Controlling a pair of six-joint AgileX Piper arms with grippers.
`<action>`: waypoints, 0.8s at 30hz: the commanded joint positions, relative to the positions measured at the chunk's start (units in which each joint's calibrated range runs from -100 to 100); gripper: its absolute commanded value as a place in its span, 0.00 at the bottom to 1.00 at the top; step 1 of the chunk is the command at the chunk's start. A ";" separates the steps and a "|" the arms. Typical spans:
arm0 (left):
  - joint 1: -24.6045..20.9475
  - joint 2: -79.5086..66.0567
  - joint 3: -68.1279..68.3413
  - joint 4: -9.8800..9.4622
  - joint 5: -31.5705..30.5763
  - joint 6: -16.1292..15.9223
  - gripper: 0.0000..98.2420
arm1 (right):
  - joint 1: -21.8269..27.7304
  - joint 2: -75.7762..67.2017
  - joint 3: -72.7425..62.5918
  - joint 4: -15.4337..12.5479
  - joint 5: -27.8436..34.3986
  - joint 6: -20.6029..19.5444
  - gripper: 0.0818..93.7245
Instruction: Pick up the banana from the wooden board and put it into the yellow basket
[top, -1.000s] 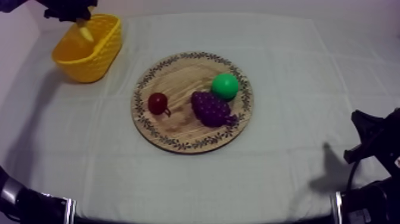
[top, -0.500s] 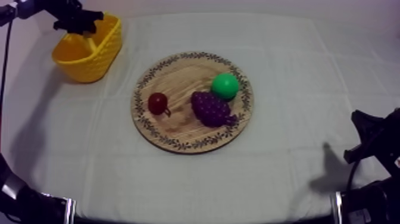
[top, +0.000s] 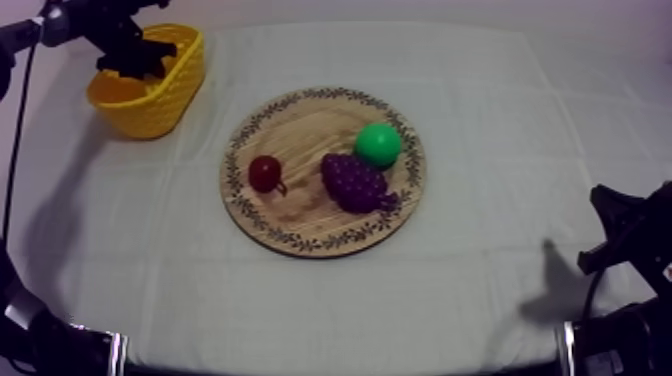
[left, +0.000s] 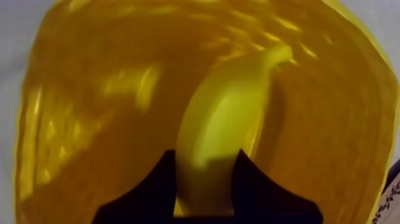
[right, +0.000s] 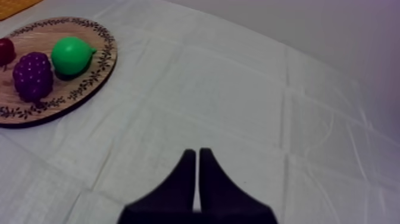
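Clamped on the banana (left: 226, 113) inside the yellow basket (top: 150, 110), upper left of the top view — left gripper (left: 206, 170). Pressed together, a narrow wedge over the worktop (right: 238, 95) — right gripper (right: 197, 155).

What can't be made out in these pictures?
Top view: the inside of the yellow basket, covered by the left gripper.
Left wrist view: the near end of the banana, behind the fingers; whether it rests on the basket floor.
Right wrist view: the small red fruit and wooden board, cut by the edge.

No text, label, number or sign can be read anywhere.
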 joint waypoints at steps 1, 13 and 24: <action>0.01 0.13 0.23 0.10 -0.24 -0.09 0.26 | -0.02 -0.03 -0.03 -0.01 0.00 0.04 0.00; 0.23 0.16 1.14 2.23 -0.80 -2.42 0.46 | -0.02 -0.03 -0.03 -0.01 0.00 0.02 0.00; 0.69 -1.63 2.67 2.58 -1.26 -2.41 0.38 | -0.02 -0.03 -0.03 -0.01 0.00 0.04 0.00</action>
